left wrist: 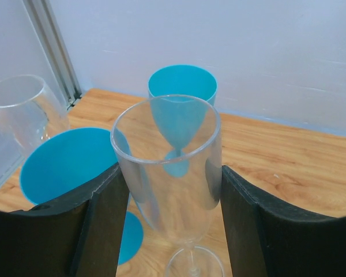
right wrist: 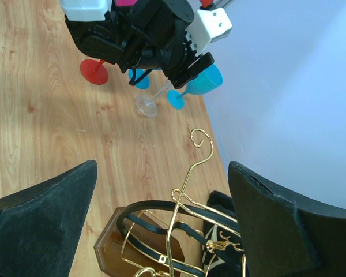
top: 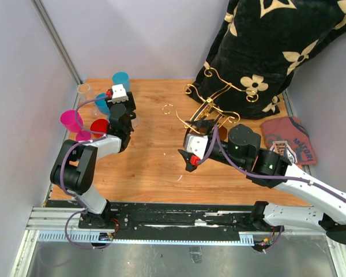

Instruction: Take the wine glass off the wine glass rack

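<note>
The left claw point(left wrist: 170, 202) gripped one clear wine glass point(left wrist: 167, 167) at the worktop's point(top: 155, 161) far left, beside two blue glasses point(top: 121, 81), another clear glass point(top: 83, 89), one pink glass point(top: 72, 120) and one red glass point(top: 99, 127). The right claw point(right wrist: 161, 173) stood open near the single wine glass rack point(top: 213, 107).

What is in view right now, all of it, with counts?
clear wine glass: one, clear, between the left gripper's fingers
second clear glass: one, clear, by the left wall
blue wine glasses: two, blue, far-left corner
pink wine glass: one, pink, left edge
red wine glass: one, red, beside the pink one
wine glass rack: one, gold wire on a dark brown base, centre-right
blanket: one, black with cream flowers, far-right corner
printed cloth: one, dull red, right edge
table: one, wood
left gripper: shut on the clear wine glass
right gripper: open, above the rack
</note>
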Controlling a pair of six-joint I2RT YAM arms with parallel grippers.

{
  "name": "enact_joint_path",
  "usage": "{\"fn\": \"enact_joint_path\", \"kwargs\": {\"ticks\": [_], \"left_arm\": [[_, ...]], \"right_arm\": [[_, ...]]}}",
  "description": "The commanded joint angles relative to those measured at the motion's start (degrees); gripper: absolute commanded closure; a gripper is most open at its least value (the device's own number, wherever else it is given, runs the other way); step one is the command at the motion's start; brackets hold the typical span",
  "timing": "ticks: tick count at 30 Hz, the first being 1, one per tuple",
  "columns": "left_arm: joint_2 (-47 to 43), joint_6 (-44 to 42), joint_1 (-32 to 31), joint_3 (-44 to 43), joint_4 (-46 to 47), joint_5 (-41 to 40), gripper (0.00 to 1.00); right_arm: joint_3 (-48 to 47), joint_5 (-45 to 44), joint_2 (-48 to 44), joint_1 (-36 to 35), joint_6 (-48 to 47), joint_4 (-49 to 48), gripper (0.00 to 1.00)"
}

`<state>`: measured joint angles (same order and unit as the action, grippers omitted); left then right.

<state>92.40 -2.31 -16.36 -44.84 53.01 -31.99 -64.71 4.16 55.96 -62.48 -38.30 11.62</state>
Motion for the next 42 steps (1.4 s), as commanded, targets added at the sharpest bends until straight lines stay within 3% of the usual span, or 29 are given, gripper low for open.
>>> {"fn": "enact_joint_path", "kwargs": {"ticks": [1, 9, 16, 18, 31, 42], "left_arm": [[3.0, -2.3, -0.5, 0.5, 10.0, -1.9, 0.44], [4.8, -0.2, -0.5, 1.4, 10.9, -0.9, 0.43], [6.0, -1.5, -0.8, 0.3, 9.4, -1.0, 0.06], [6.4, -2.5, -1.0, 0.0, 8.8, -1.2, 0.02], [4.3, -5.9, -2.5, -2.0, 4.3, -5.2, 0.00], [-2.9, 5.4, -2.5, -6.6, -22.9, -8.5, 0.00]], "right_arm": [[0.2, -1.4, -1.8, 1.0, 1.6, 0.3, 0.05], [-0.6, -1.9, -2.3, 1.7, 1.4, 2.7, 0.05], [-0.2, -2.1, -3.0, 2.0, 1.5, 4.0, 0.05], [-0.1, -2.1, -3.3, 2.0, 1.6, 4.2, 0.05], [1.1, -2.8, -4.7, 2.1, 2.1, 4.5, 0.04], [2.5, -2.9, -7.5, 2.1, 3.3, 4.9, 0.04]]}}
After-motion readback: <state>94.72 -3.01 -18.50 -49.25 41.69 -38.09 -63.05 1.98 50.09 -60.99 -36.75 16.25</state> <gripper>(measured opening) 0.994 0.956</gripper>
